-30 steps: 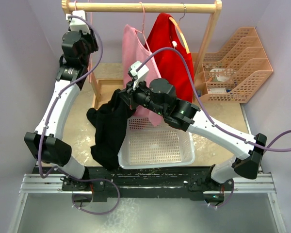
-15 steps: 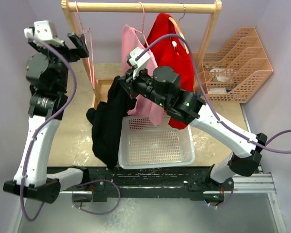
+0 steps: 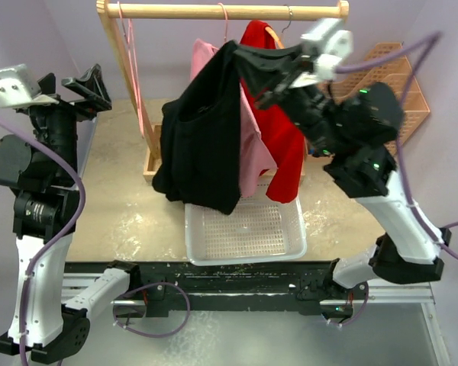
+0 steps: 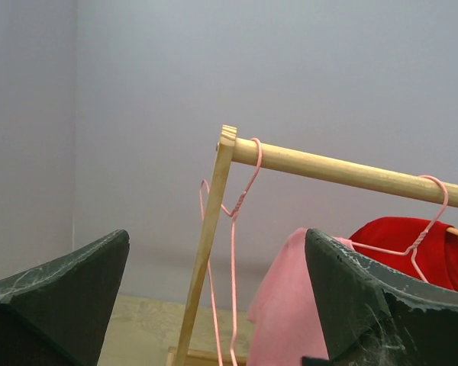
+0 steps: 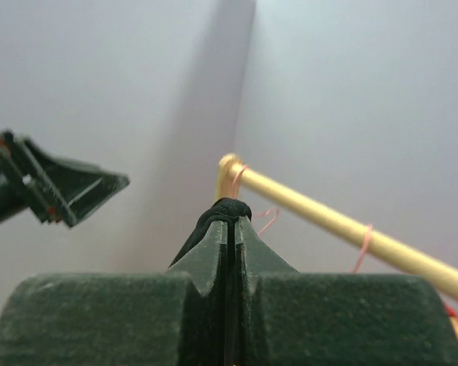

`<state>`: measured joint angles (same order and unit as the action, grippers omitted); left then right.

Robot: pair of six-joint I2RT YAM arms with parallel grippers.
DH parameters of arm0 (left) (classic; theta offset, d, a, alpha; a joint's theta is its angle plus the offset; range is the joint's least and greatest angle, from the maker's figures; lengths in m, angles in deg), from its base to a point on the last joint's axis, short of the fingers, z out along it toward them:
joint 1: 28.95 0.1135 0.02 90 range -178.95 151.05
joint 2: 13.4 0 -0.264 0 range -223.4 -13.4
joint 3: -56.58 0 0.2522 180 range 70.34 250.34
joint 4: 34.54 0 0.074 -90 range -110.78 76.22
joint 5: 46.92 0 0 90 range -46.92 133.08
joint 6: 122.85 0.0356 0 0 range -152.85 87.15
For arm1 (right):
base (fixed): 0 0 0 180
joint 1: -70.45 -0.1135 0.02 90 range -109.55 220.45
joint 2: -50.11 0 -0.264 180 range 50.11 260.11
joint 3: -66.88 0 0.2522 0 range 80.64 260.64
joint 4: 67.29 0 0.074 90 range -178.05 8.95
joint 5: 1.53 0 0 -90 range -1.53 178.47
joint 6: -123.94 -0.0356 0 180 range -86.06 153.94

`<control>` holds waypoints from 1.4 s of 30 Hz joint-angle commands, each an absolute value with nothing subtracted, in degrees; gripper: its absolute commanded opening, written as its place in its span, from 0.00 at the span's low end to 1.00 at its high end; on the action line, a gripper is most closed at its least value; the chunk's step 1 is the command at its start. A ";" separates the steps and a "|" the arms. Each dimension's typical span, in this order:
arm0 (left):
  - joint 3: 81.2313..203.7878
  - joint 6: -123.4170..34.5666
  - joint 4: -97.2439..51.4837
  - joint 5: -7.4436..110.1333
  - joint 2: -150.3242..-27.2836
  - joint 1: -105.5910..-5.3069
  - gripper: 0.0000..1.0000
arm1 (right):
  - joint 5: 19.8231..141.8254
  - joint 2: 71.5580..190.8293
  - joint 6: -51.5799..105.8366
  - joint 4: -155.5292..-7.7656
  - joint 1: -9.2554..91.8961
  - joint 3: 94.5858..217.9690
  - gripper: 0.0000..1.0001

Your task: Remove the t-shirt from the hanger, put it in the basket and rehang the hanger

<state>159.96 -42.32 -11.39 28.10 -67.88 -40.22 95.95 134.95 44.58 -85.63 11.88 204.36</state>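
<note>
Tabletop [image 3: 130, 221] white mesh basket [image 3: 248, 232], perhaps directly below black t-shirt [image 3: 202, 145]

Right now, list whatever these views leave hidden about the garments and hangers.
- Top view: the black t-shirt covers most of the pink shirt.
- Right wrist view: the right end effector shows only a tuft of the black cloth; the rest lies behind its fingers.
- Left wrist view: the bare pink hanger is cut off by the bottom edge; the red shirt sits partly behind the left end effector.

Even, soft light; blurred foregrounds.
</note>
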 commanded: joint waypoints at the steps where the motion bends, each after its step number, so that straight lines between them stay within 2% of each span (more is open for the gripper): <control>1: 159.35 -42.25 -9.93 25.50 -66.70 -40.02 0.99 | 95.60 126.84 49.63 -71.06 11.68 202.49 0.00; 19: 156.46 -48.01 -8.37 31.37 -66.45 -40.02 0.99 | 104.68 113.02 51.88 -68.38 11.65 183.07 0.00; 27: 155.13 -49.33 -8.21 33.49 -66.12 -40.01 0.99 | 107.19 115.53 50.79 -68.61 11.65 180.86 0.00; 34: 154.73 -49.69 -7.65 36.67 -66.75 -39.98 0.99 | 99.32 118.02 41.83 -70.56 11.65 181.16 0.00; 42: 160.68 -50.55 -4.22 46.72 -72.55 -40.02 0.99 | 103.14 109.78 30.78 -68.97 11.65 162.66 0.00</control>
